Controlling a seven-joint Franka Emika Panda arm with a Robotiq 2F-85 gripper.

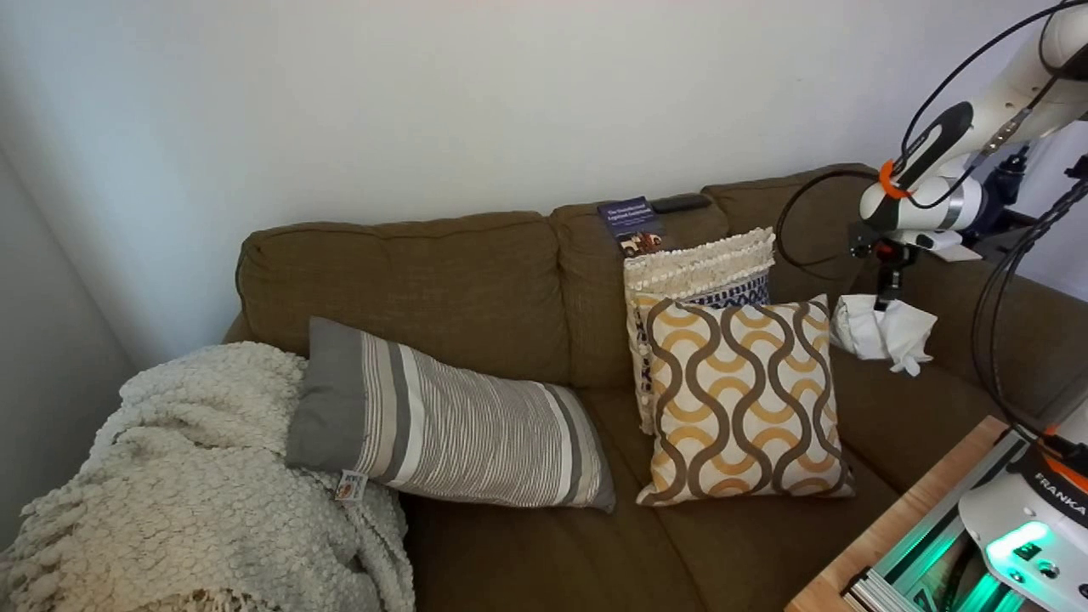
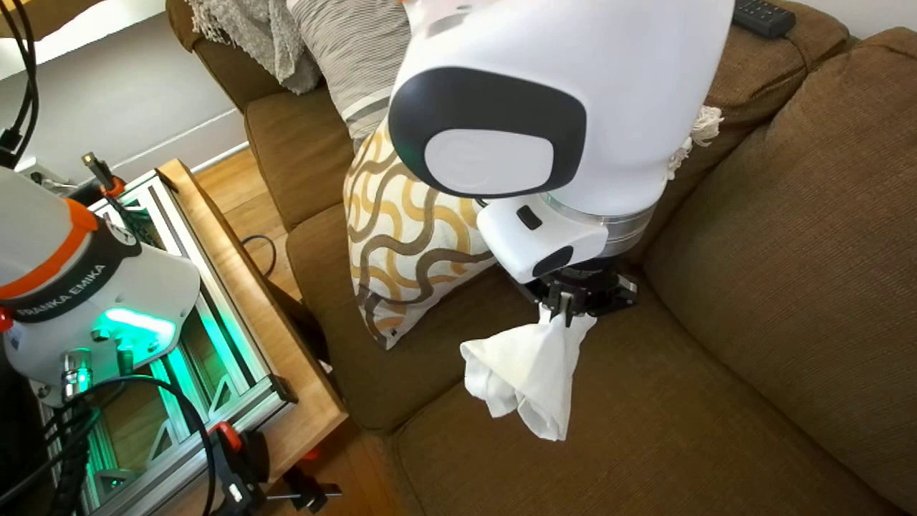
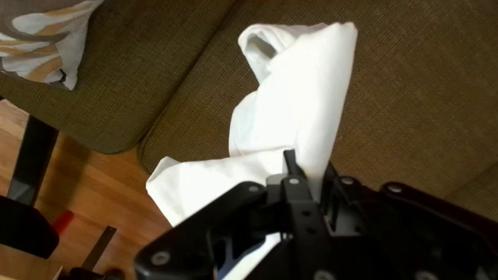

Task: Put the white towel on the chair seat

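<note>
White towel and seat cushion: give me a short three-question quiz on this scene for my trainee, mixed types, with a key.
1. True or false: the gripper is pinching the white towel.

2. In an exterior view, what stands directly in front of the fringed pillow?
A) striped pillow
B) wavy-patterned pillow
C) knit blanket

3. Fill in the colour: in the wrist view, the seat cushion seen behind the towel is ____.

Key: 1. True. 2. B. 3. Brown.
</note>
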